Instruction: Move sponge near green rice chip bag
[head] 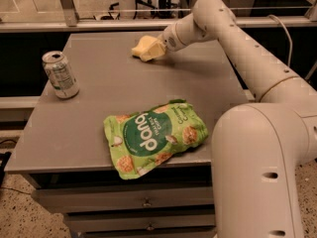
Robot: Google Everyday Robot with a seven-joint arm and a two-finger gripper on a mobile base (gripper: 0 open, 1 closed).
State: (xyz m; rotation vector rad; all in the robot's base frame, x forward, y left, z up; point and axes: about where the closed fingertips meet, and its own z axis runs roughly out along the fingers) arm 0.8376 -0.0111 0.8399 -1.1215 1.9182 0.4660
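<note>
Camera view — sponge (140, 49) at end effector (154, 46), far tabletop (99, 114).

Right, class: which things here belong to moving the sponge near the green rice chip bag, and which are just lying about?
Job: gripper, at the table's far side; sponge, pale yellow, at the gripper; green rice chip bag, lying at the near edge.
Lying about: silver can, upright at the left edge.

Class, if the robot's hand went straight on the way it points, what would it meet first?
Probably the sponge, right at the hand over the far part of the table; depth is unclear.
</note>
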